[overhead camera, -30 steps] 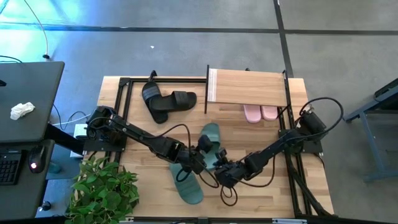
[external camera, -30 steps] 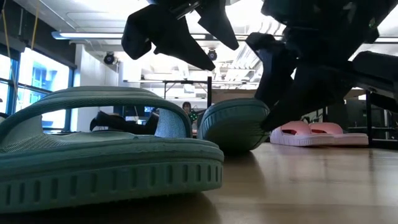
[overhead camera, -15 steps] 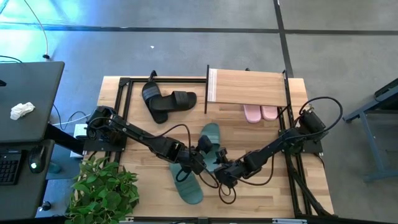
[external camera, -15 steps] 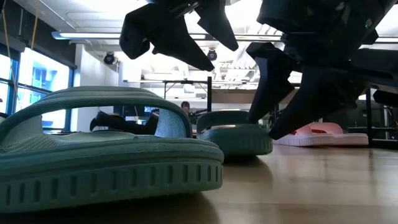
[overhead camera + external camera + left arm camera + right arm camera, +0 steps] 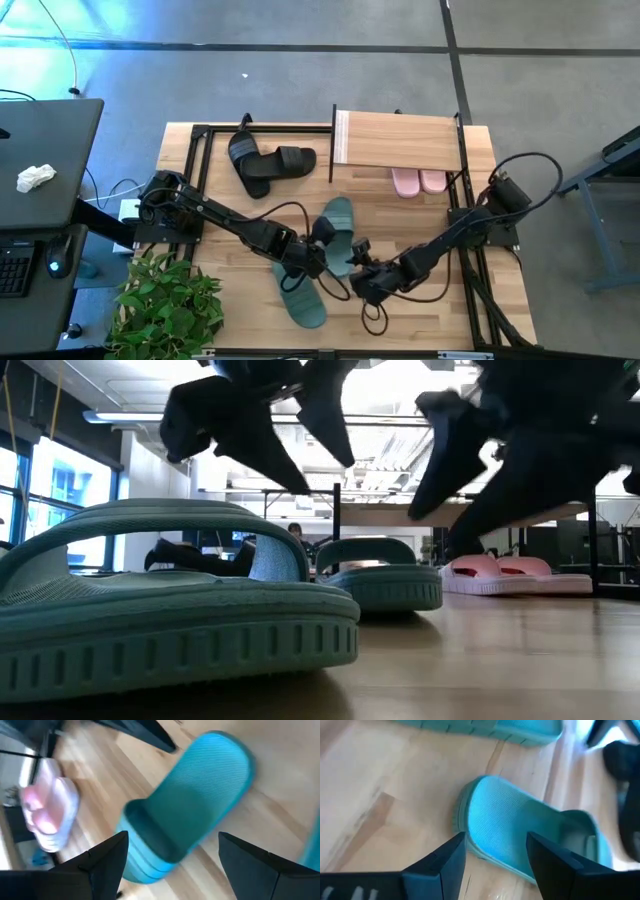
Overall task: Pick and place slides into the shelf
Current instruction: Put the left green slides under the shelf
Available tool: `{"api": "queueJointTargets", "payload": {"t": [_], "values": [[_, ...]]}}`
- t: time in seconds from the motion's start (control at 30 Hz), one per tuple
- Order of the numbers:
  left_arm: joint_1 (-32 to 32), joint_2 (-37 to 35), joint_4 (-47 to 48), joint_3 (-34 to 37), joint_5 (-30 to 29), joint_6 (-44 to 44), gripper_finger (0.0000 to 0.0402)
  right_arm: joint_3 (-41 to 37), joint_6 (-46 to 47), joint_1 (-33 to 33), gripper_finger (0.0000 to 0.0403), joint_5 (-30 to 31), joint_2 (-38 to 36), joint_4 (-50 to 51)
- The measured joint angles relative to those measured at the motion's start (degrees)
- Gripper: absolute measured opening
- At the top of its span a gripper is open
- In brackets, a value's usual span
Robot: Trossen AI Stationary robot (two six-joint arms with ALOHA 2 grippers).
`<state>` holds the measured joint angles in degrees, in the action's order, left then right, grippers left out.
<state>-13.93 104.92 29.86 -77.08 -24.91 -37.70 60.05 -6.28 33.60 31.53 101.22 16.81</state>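
Note:
Two teal-green slides lie sole-down on the table: one (image 5: 338, 224) between the grippers, also in the left wrist view (image 5: 190, 815) and right wrist view (image 5: 520, 835), the other (image 5: 300, 296) nearer the near edge (image 5: 170, 600). My left gripper (image 5: 324, 240) (image 5: 172, 865) hovers open above the first slide's strap end. My right gripper (image 5: 358, 260) (image 5: 495, 865) hovers open above its near end. The black pair (image 5: 268, 160) lies by the far-left corner. The pink pair (image 5: 420, 182) sits under the shelf (image 5: 400, 140).
A black metal frame (image 5: 195, 180) runs along the table's left, far and right sides. A potted plant (image 5: 165, 300) stands at the near-left corner. Bare wood lies between the teal slide and the shelf, and to the right of my right gripper.
The farther teal slide, tipped up against my right gripper's fingers a second ago, has dropped flat onto its sole. My right gripper has let it go and risen. My left gripper has shifted slightly left, staying open.

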Motion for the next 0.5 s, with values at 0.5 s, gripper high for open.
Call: {"api": "queueJointTargets", "payload": {"t": [0.5], "values": [[0.9,-0.3,10.8,-2.9,26.0,20.7,0.0289,0.0,5.2,1.2,0.0195,-1.6,-5.6,0.9]]}}
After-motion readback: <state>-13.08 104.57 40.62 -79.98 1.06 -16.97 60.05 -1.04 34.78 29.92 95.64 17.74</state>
